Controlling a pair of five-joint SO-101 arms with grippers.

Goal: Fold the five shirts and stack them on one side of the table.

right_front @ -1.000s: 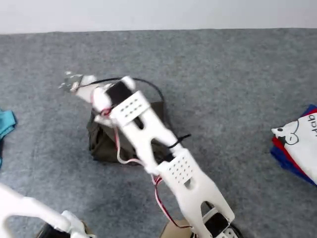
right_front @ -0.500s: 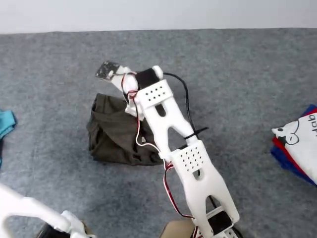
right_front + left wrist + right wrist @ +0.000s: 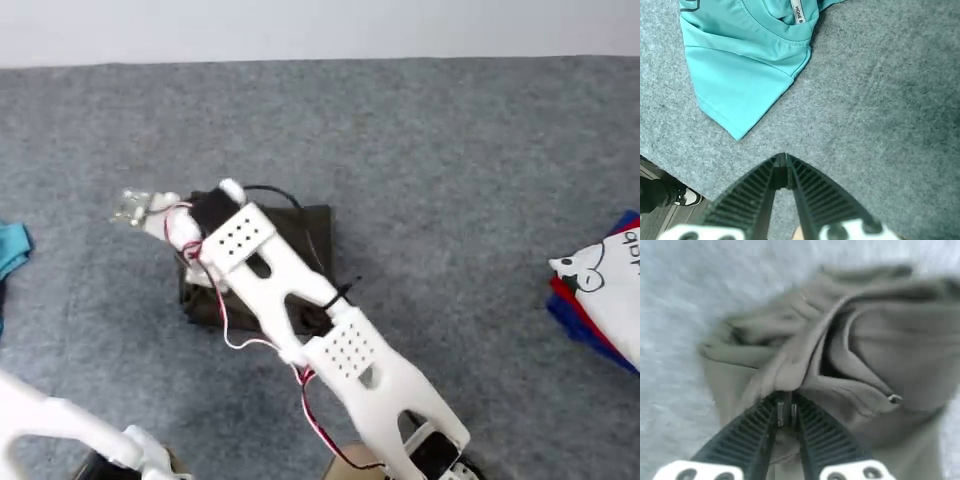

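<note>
Right gripper (image 3: 785,412): jaws together, apparently nipping a raised fold of the olive shirt (image 3: 880,355), mid surface (image 3: 450,150). Shirt's bulk lies beyond the tips. Left gripper (image 3: 785,164): jaws together, empty, teal shirt (image 3: 740,65) just ahead.

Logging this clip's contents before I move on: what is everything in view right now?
olive shirt: one, dark olive, crumpled mid-table under the right arm.
teal shirt: one, teal, unfolded, at the high view's left edge.
folded stack: one, white over red over blue, at the high view's right edge.
table: one, grey cover.
left gripper: black fingers shut, over bare table near the teal shirt.
right gripper: black fingers shut, at an olive shirt fold.
</note>
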